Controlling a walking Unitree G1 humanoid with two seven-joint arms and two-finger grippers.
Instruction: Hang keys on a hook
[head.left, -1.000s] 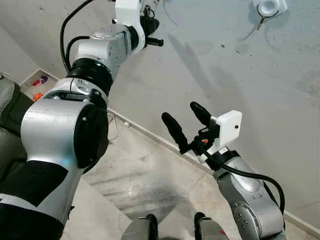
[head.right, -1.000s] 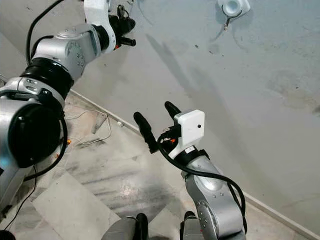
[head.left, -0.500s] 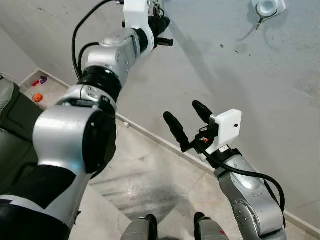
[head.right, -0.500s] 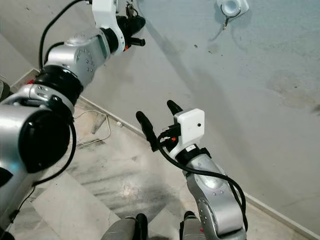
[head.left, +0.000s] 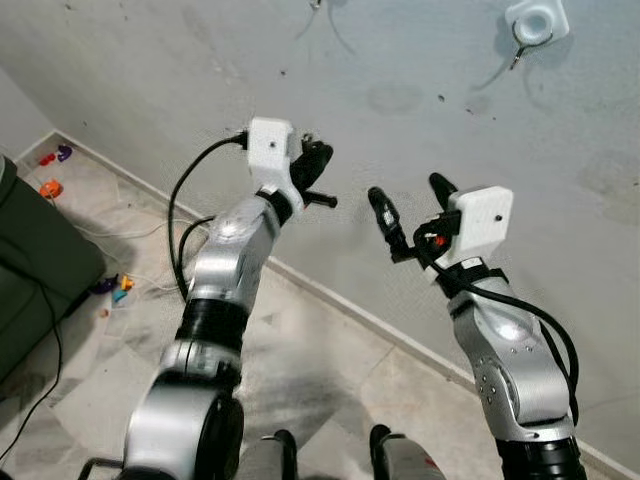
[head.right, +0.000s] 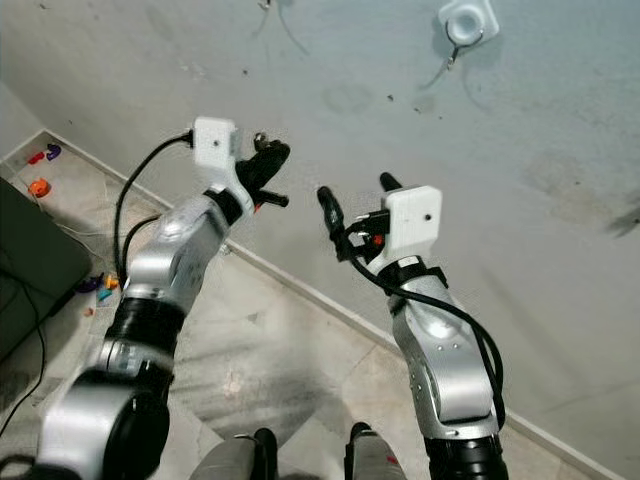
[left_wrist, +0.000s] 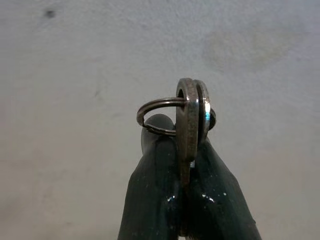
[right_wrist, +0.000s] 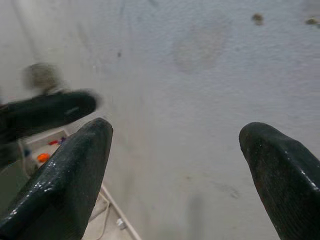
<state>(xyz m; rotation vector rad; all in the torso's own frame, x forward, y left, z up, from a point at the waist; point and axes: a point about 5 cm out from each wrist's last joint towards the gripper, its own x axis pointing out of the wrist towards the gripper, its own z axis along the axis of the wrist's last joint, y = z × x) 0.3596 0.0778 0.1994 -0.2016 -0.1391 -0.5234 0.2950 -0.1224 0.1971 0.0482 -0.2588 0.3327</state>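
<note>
Our left fingers (left_wrist: 187, 200) pinch the keys (left_wrist: 192, 120) by their blades, well left of the hook (head.left: 530, 25) high on the far wall (head.left: 420, 120). If that grip twists as we reach, we think the keys could slip; our right fingers (right_wrist: 65, 170) are spread, holding nothing.

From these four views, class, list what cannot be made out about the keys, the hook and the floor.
1. Keys: in the left wrist view the left gripper covers the blades; just the heads and ring show.
2. Hook: in the left eye view it sits near the top edge, too small to judge its shape.
3. Dark shape beside the right gripper: blurred in the right wrist view.
4. Small toys on the floor: too small to identify.
</note>
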